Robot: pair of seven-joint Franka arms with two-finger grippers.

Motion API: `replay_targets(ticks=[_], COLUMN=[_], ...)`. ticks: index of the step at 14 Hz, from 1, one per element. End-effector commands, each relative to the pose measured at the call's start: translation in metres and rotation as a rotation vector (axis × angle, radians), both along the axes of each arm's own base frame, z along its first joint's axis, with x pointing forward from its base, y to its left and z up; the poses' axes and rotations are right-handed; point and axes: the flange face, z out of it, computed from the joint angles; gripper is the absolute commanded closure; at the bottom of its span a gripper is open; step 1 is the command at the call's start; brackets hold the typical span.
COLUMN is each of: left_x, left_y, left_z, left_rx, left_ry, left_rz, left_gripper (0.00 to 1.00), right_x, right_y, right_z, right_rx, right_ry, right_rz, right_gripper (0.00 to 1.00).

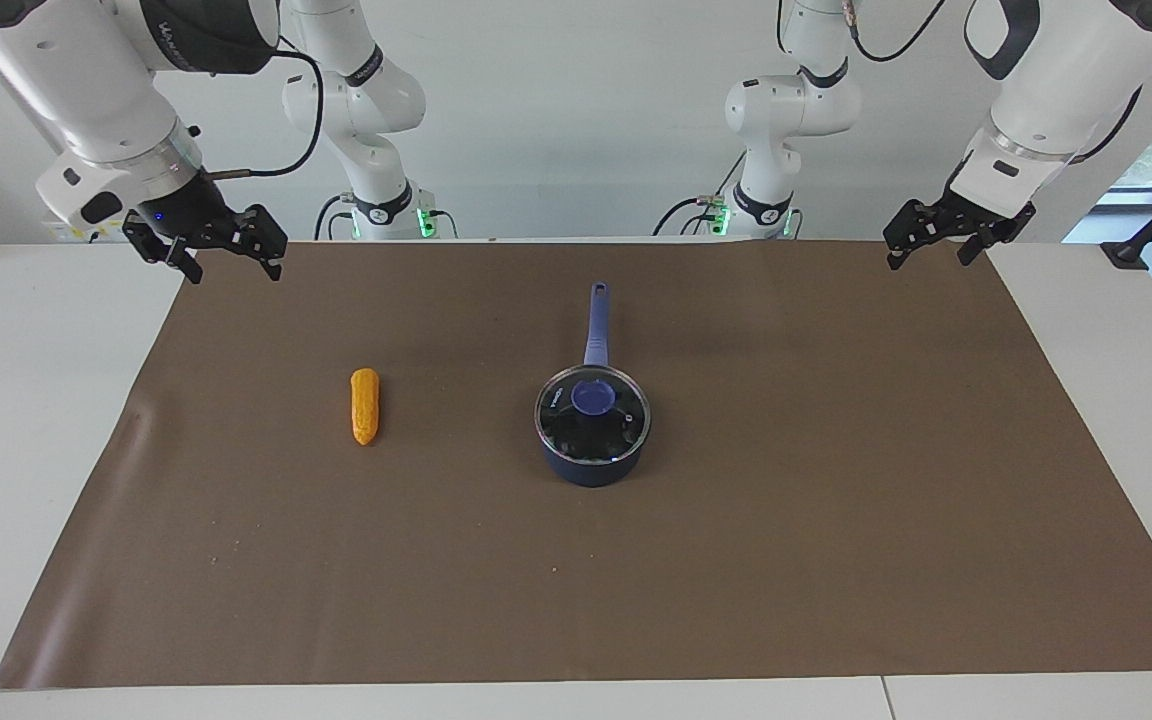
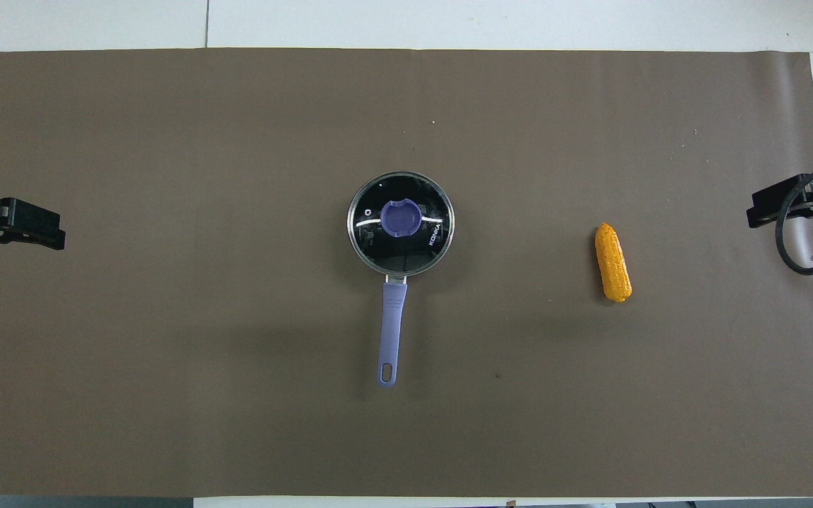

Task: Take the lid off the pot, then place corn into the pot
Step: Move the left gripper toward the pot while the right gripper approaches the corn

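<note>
Glass on the lid [image 1: 593,412] is dark with reflections, so I cannot make out what, if anything, lies inside the pot [image 1: 591,468]. From overhead, only the tips of my two pincers show at the frame edges.

The lid sits flat on the pot, its blue knob [image 2: 400,218] at centre. The pot stands mid-mat, handle [image 2: 390,331] pointing to six o'clock in the overhead view, toward my bases.

The corn [image 2: 612,263] lies on the mat at three o'clock from the pot in that view, well apart from it, toward my right arm's end.

My left pincer [image 1: 941,243] hangs released and empty over the middle of the mat's edge at my left end. My right pincer [image 1: 226,250] hangs likewise, released, holding nothing, over the middle of the opposite edge.

A brown mat [image 1: 736,560] covers a white table [image 1: 36,420]; a white wall stands at the back.
</note>
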Motion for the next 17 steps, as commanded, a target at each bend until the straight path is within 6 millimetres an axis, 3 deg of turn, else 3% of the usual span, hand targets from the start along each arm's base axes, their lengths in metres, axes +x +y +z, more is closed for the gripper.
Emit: replay_targets(ticks=[1, 11, 15, 17], left_x=[-0.002, 0.001, 0.007, 0.017], left_y=[0.001, -0.018, -0.07, -0.121], left_z=[0.005, 0.007, 0.0, -0.02], left_rx=[-0.013, -0.025, -0.06, -0.1], left_ry=[-0.02, -0.066, -0.097, -0.079], left_rz=[-0.003, -0.025, -0.036, -0.009], left_gripper=[0.0, 0.0, 0.0, 0.0], right_x=[-0.002, -0.005, -0.012, -0.006], right_y=[0.001, 0.002, 0.004, 0.013], right_z=[-0.001, -0.004, -0.048, -0.076], right_rx=[-0.017, -0.004, 0.029, 0.09], right_ry=[-0.016, -0.016, -0.157, -0.126], right_rz=[0.003, -0.01, 0.051, 0.032], right_gripper=[0.0, 0.0, 0.0, 0.0])
